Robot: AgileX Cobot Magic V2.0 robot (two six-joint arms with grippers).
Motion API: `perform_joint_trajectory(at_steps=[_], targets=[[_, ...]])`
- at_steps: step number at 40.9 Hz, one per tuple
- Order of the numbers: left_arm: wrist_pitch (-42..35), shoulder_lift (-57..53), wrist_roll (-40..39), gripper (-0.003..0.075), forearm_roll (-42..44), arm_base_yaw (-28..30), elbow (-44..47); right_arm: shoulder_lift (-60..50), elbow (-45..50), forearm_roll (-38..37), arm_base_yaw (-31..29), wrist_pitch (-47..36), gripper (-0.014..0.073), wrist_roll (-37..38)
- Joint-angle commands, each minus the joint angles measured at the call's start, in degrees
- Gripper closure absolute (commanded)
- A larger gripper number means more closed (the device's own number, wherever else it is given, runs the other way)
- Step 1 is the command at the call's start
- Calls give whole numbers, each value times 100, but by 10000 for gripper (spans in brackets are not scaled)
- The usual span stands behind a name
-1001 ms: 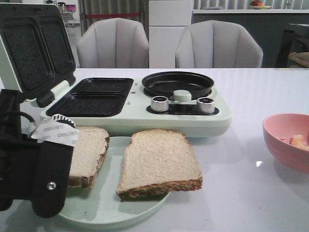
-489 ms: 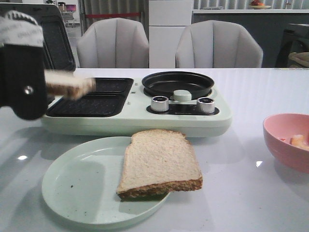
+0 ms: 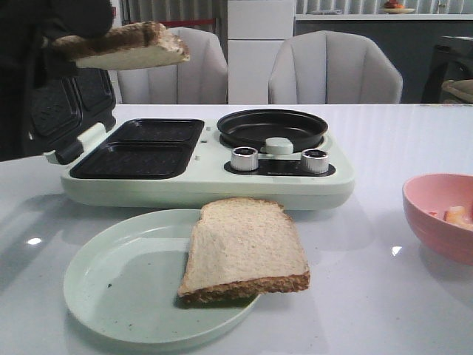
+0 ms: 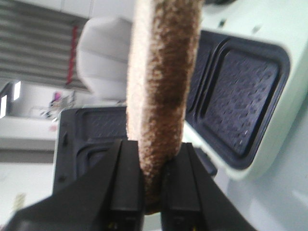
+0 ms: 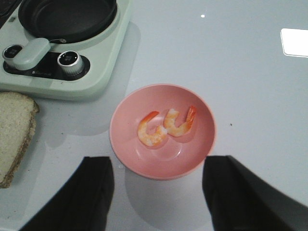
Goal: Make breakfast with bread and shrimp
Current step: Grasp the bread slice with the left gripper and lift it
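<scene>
My left gripper (image 4: 153, 185) is shut on the crust edge of one bread slice (image 3: 122, 44), held level high up in front of the open sandwich maker's dark grill wells (image 3: 140, 148); the slice fills the middle of the left wrist view (image 4: 161, 86). The second bread slice (image 3: 244, 248) lies on the pale green plate (image 3: 111, 285), overhanging its right rim, and shows in the right wrist view (image 5: 14, 130). Two curled orange-pink shrimp (image 5: 166, 126) lie in the pink bowl (image 5: 162, 163), which stands at the right edge of the front view (image 3: 436, 218). My right gripper (image 5: 158, 185) is open above the table, just short of the bowl.
The pale green breakfast maker (image 3: 214, 181) has its lid (image 3: 55, 96) raised at the left, a round black pan (image 3: 272, 127) and two silver knobs (image 3: 244, 159). Two grey chairs (image 3: 336, 70) stand behind the white table.
My left gripper has lifted one bread slice off the plate, almost straight up, to high in front of the grill wells. The other slice and the bowl have not moved.
</scene>
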Motion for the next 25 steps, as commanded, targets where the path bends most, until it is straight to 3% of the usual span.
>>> perform_joint_trajectory(at_steps=[1, 13, 25], targets=[[-291, 7, 217, 620, 445, 398, -479, 26, -198, -18, 9, -396, 76, -29], [-507, 1252, 780, 620, 445, 1301, -1746, 26, -198, -18, 9, -396, 76, -29], [-652, 2676, 791, 620, 445, 1976, -3010, 26, -198, -18, 9, -396, 76, -29]])
